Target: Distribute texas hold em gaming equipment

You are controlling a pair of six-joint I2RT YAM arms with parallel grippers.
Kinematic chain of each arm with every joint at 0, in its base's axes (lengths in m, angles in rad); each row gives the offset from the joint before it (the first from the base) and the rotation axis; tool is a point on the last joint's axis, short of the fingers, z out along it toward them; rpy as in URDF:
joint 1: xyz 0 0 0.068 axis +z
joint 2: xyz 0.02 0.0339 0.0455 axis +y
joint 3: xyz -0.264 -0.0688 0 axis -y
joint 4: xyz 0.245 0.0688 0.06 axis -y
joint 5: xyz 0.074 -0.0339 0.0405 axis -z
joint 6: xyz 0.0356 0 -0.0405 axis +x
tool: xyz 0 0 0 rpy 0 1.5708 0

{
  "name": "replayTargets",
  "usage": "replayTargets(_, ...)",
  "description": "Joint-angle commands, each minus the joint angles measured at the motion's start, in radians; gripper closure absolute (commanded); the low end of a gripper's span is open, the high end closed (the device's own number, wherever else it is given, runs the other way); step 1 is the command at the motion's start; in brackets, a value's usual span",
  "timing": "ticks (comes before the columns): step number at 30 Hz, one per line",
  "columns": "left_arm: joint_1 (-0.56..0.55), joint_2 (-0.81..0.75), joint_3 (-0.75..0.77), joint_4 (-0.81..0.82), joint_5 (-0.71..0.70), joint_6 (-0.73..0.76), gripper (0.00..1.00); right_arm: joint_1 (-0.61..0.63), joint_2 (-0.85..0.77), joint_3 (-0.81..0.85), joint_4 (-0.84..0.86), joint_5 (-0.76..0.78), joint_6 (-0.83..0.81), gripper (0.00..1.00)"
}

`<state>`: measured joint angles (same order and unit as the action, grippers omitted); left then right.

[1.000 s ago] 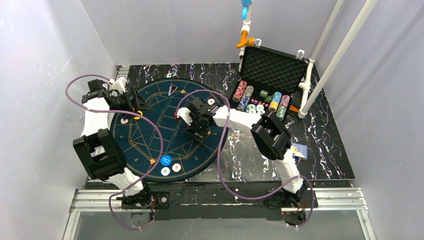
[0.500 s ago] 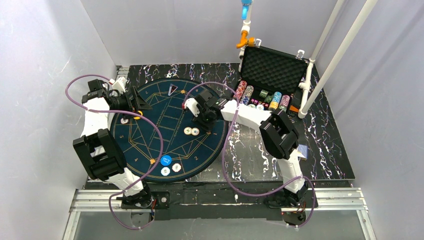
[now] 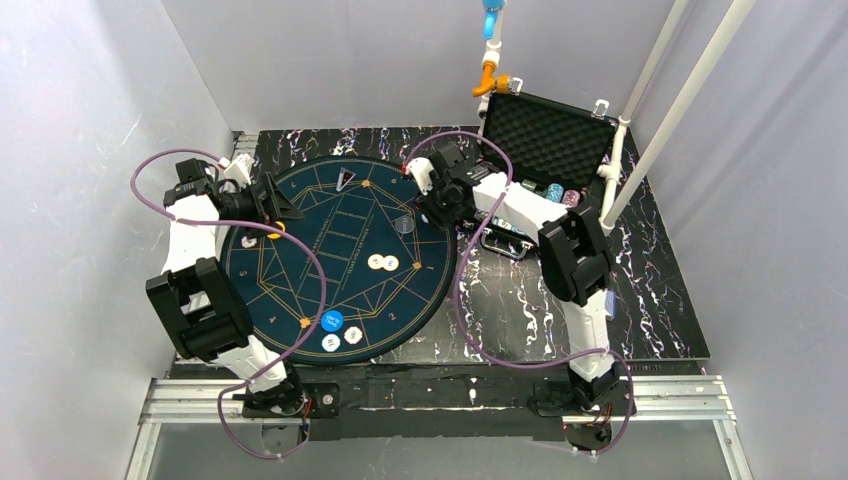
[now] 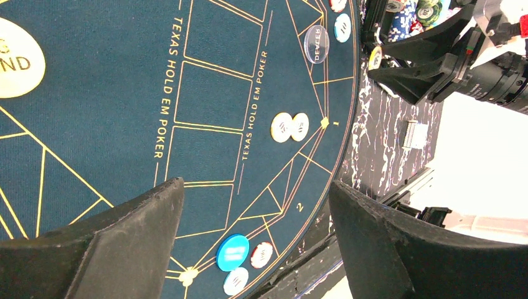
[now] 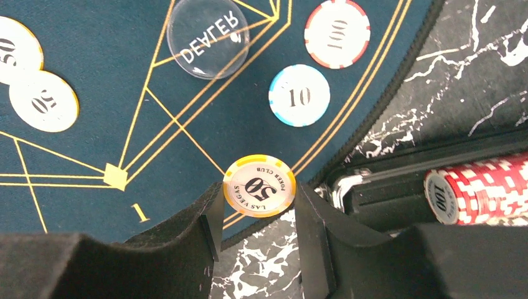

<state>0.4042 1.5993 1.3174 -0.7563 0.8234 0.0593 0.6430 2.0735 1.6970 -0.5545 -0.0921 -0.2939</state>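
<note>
Chip in the pinch! My right gripper (image 5: 258, 208) is closed narrow on a yellow-rimmed 50 chip (image 5: 259, 185), held by its edges and face up. It hangs over the far right rim of the blue mat (image 5: 93, 143), just beside the open case (image 5: 398, 202) with its red chip stack (image 5: 479, 187).

Below me the dealer disc (image 5: 208, 37), a blue 10 chip (image 5: 299, 94) and a red 100 chip (image 5: 337, 33) lie flat on the felt. Two more 50 chips (image 5: 43, 101) sit touching near the "1" mark.

My left gripper (image 4: 256, 190) hovers over the mat's left side, spread wide and carrying nothing.

I read this as the carry step, from case to a player's spot. Next I need to swing inward over the felt, come down low, then part the fingers so the chip lands flat without nudging its neighbours.
</note>
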Motion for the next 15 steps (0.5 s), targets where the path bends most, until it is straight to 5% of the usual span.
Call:
replayTargets(1, 0.007, 0.0, 0.013, -0.014, 0.027, 0.007, 0.15, 0.02, 0.037, 0.062, 0.011, -0.006, -0.01, 0.65)
replayTargets(15, 0.007, 0.006, 0.017, -0.014, 0.026, 0.008, 0.15, 0.024, 0.095, 0.073, 0.017, -0.024, -0.004, 0.59)
